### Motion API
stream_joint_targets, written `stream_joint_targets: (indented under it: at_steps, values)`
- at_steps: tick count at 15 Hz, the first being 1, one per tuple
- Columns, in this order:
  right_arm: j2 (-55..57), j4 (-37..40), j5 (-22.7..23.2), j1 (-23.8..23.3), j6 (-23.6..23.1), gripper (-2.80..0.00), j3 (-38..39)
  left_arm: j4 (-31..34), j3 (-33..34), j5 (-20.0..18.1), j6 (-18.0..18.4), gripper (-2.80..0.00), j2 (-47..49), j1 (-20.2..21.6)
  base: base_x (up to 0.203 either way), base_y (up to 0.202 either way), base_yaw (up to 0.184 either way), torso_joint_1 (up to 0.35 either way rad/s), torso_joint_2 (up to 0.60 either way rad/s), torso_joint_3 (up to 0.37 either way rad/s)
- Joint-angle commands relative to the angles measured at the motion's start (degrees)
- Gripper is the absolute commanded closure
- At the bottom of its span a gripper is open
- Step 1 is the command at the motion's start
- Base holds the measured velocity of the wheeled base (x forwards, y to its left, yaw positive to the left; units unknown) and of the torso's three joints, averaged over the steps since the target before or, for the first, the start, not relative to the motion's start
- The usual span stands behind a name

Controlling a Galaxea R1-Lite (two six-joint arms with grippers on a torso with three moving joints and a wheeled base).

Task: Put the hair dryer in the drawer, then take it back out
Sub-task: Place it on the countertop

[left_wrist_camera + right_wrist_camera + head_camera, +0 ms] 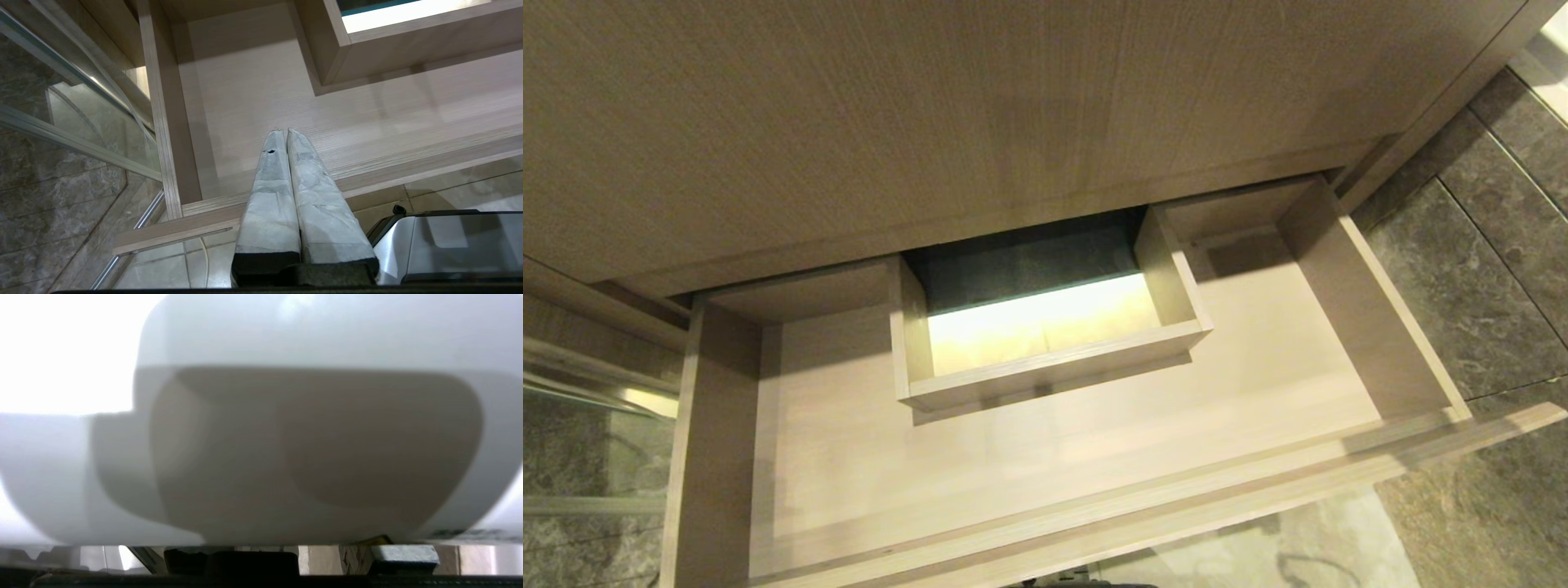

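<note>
Drawer: pulled out, floor bare; boxed cut-out mid-rear, lit from beneath.

Hair dryer: white body fills the right wrist view, pressed close to the camera; absent from the head view, so not in the drawer.

Right gripper: judged clamped on the hair dryer, fingers hidden behind it.

Left gripper: fingers pressed together, empty, hanging over the drawer's front left corner.

Handling advice: lower the dryer onto open floor beside the cut-out, never over it, and release only once it rests flat.
</note>
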Motion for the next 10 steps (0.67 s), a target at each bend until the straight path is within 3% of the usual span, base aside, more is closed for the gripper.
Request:
stream_joint_targets:
  at_steps: [1, 5, 10]
  values:
    - [0.08, -0.06, -0.04, 0.02, 0.02, 0.0, 0.01, -0.01, -0.09, 0.01, 0.02, 0.0, -0.02, 0.0, 0.0, 0.0, 0.0, 0.0, 0.0, 0.0]
    - [-0.01, -0.27, -0.03, -0.06, 0.2, 0.0, 0.1, -0.01, -0.01, 0.01, 0.02, 0.0, -0.02, -0.01, 0.002, 0.0, 0.023, 0.001, 0.0, 0.001]
    - [-0.09, 0.26, -0.04, -0.07, -0.06, 0.0, 0.18, -0.01, 0.0, 0.01, 0.02, 0.0, -0.02, 0.05, 0.0, -0.008, 0.193, 0.004, 0.0, 0.002]
